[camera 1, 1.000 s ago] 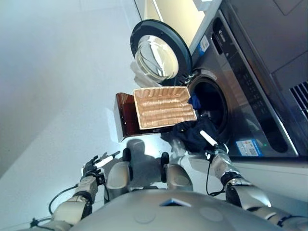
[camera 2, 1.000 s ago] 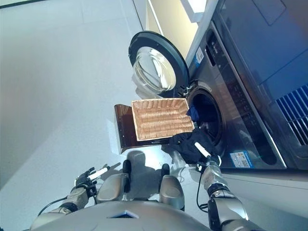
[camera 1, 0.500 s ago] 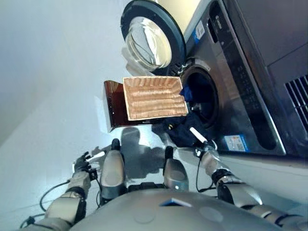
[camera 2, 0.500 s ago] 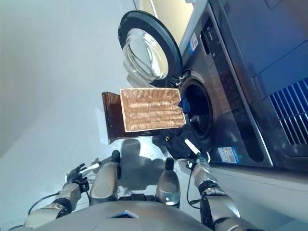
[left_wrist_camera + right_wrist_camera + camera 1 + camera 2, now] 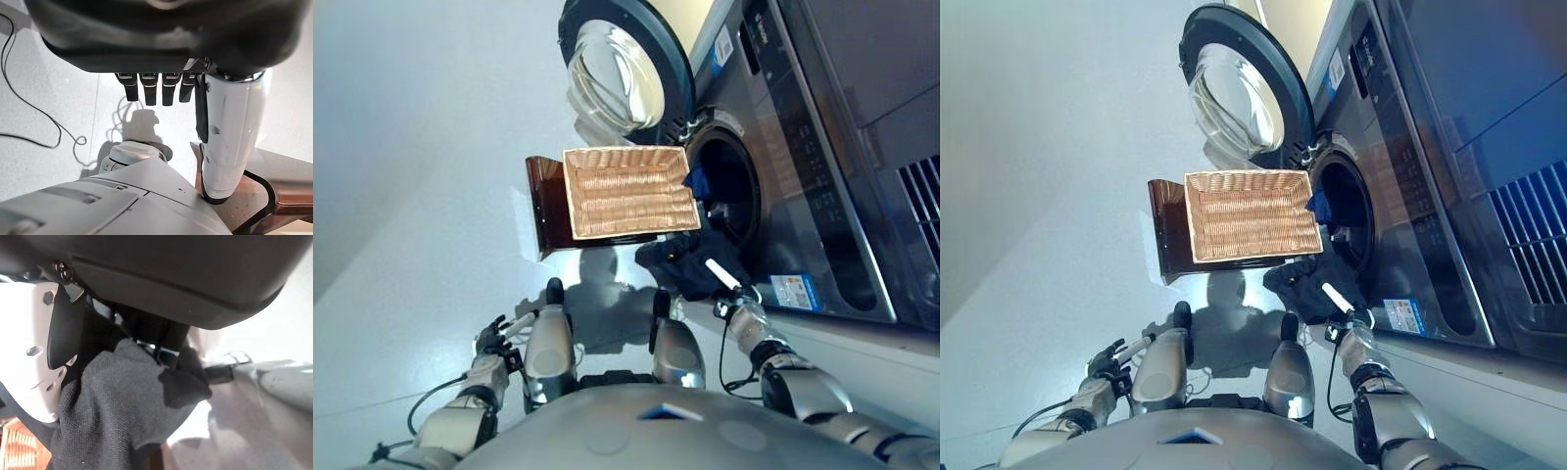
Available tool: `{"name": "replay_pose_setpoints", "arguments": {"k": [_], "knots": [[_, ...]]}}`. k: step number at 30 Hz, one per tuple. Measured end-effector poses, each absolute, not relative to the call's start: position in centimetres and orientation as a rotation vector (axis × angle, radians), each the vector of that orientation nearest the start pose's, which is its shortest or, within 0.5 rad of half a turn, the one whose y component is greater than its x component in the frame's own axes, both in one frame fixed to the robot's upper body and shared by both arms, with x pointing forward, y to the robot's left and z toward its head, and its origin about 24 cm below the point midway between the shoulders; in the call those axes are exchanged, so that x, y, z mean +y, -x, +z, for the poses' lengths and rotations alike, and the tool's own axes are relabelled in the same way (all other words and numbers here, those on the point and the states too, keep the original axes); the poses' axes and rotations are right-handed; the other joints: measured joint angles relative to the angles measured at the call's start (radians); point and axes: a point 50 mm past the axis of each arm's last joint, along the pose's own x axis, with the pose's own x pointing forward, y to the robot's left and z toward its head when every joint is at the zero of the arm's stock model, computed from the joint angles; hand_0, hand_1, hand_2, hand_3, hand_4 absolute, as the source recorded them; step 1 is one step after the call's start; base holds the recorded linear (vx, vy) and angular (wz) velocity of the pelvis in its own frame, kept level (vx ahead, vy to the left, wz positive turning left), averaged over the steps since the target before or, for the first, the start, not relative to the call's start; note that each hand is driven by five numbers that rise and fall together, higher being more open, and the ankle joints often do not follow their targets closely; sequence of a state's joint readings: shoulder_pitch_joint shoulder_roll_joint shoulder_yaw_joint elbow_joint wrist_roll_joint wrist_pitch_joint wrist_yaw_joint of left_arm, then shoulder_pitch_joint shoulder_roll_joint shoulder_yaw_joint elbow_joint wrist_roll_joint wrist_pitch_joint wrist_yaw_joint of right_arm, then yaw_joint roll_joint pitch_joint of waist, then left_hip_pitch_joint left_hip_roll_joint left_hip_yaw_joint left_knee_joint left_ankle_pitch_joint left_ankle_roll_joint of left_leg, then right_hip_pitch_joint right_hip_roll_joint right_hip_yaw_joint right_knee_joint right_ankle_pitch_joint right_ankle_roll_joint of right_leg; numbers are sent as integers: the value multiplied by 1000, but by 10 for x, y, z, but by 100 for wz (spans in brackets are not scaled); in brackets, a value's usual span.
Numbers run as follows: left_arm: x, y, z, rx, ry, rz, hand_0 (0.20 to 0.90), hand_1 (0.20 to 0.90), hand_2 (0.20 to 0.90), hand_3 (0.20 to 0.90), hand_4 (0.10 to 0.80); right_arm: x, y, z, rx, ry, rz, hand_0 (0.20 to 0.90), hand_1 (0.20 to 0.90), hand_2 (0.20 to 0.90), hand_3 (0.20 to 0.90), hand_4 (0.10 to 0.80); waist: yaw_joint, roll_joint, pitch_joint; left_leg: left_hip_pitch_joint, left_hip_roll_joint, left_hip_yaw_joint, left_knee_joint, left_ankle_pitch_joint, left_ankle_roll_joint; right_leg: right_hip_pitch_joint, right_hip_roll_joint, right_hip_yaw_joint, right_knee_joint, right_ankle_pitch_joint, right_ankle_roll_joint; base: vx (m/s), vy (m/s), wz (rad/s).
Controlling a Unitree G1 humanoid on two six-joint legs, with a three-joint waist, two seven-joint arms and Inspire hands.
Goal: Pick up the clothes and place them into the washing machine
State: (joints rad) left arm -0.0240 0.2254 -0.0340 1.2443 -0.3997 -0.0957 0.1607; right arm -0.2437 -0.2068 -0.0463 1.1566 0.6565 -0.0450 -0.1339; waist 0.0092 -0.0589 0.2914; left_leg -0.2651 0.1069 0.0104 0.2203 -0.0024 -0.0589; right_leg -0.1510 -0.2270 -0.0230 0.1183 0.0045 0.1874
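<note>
Since a second ago the right hand (image 5: 736,291) has kept its clamp on the dark garment (image 5: 683,264), which still hangs just below the washer (image 5: 803,196) mouth, beside the empty basket (image 5: 626,192) on its stand (image 5: 545,201). Blue cloth (image 5: 695,182) already sits at the drum's edge, so the job looks nearly done, with this garment left to push in. The left hand (image 5: 156,90) hangs low with fingers loose and apart, holding nothing; stickers on the washer are too small to read.

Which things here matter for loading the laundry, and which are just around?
In play:
- dark garment, gripped by right hand
- washing machine, door open
- blue cloth at the drum mouth

Around:
- wicker basket
- brown stand under it
- left hand, idle
</note>
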Motion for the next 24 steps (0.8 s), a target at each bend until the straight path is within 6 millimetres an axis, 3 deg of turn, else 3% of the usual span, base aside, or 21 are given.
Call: {"name": "replay_pose_setpoints", "arguments": {"k": [8,11,16,24], "knots": [[229,-118,-152,1020,31,418,900,900,900,900,800,-238,-259,-80,655,-413,-591,200,200,200,200,300,2,90,55,-58,-16,24,-36,42,6,-107,-14,36,32,14,15,-82,27,-7],[227,-118,-152,1017,29,404,900,900,900,900,800,-234,-274,-68,610,-475,-597,200,200,200,200,300,11,97,59,-61,-21,26,-57,53,7,-120,-20,35,32,14,15,-46,44,6],[223,-123,-151,992,47,397,900,900,900,900,800,-229,-311,-36,449,-845,-715,200,200,200,200,300,20,114,65,-117,-36,15,-80,81,12,-174,-34,22,33,17,20,-37,45,14],[213,-129,-151,988,38,344,900,900,900,900,800,-241,-331,-10,324,-1121,-843,200,200,200,200,300,63,154,69,-152,-68,14,-106,97,27,-209,-67,18,15,28,38,7,38,7]]}}
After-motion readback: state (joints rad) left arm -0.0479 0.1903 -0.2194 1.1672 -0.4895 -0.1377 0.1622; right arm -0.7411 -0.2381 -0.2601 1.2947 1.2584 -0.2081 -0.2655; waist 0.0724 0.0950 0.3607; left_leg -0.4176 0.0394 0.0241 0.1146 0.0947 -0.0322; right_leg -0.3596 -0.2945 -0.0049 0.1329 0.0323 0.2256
